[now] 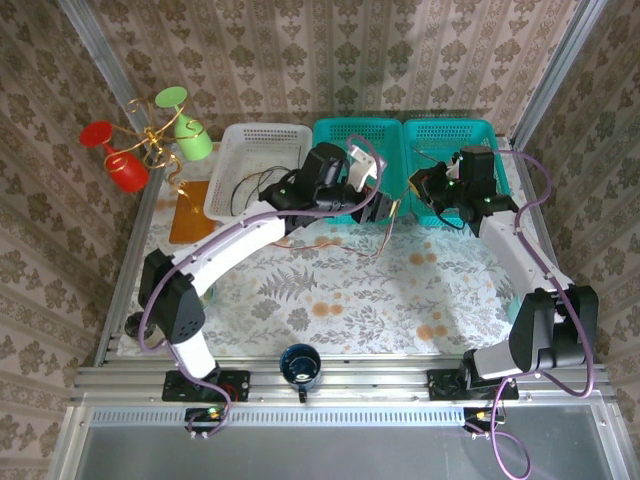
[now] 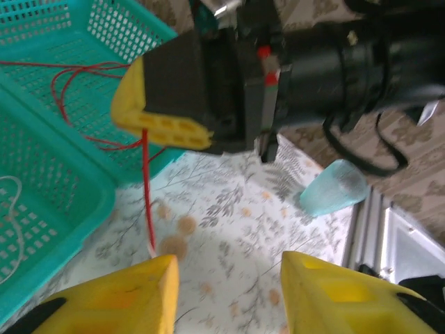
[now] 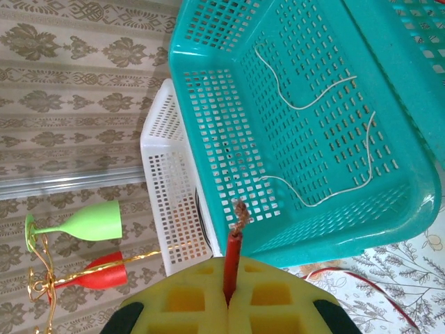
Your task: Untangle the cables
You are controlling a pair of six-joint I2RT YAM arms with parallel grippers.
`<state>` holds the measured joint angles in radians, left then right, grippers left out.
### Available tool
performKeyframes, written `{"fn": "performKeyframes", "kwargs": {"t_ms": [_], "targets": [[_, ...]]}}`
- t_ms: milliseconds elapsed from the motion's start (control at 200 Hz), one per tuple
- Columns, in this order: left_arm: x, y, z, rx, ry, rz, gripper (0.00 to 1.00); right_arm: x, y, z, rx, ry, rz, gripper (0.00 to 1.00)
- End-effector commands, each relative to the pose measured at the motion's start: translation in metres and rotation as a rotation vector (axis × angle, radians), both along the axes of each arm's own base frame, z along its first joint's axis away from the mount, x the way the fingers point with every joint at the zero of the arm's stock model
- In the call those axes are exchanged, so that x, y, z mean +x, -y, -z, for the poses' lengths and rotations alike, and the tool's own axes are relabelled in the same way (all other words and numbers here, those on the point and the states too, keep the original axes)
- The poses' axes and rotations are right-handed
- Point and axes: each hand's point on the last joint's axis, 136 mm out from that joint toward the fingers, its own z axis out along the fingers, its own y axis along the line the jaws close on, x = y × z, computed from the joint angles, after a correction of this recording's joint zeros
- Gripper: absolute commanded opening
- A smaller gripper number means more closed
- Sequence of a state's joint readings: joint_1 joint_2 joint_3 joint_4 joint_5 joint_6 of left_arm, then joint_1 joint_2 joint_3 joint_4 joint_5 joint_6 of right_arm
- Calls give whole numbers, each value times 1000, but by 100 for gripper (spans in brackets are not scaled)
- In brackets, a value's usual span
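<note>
Bright, even light; soft blur across the left wrist view

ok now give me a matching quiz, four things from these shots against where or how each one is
Things:
1. red cable
2. white cable
3. left gripper
4. green glass

States:
A. on the gold stand
B. open
C. clamped in the right gripper
D. lying in a teal basket

Pairs: 1-C, 2-D, 3-B, 4-A
</note>
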<state>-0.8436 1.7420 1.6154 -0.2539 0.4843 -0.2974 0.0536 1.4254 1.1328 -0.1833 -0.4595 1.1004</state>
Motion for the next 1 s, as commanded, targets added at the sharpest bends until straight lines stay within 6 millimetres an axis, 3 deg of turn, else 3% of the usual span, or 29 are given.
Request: {"fn": "performKeyframes", "kwargs": {"t_ms": [0,370,640,665,855,995], "targets": [[-2,15,-6,-46,-56,45,39,-6,0,-6,-9,6,1,0],[13,29,29,61,-120,-6,34,-7,0,-5,-16,2,1,0],[18,30,40,83,-119,-29,47,-7,-1,-6,-14,1,-4,0],[19,29,41,85,-117,-33,49,-11,-1,-18,-12,32,-5,0],[24,29,43,94,-98,-59,57,-13,0,-18,-15,31,-4,0],[26,30,41,84,-89,-64,59,-12,0,-19,-16,31,-5,0]]}}
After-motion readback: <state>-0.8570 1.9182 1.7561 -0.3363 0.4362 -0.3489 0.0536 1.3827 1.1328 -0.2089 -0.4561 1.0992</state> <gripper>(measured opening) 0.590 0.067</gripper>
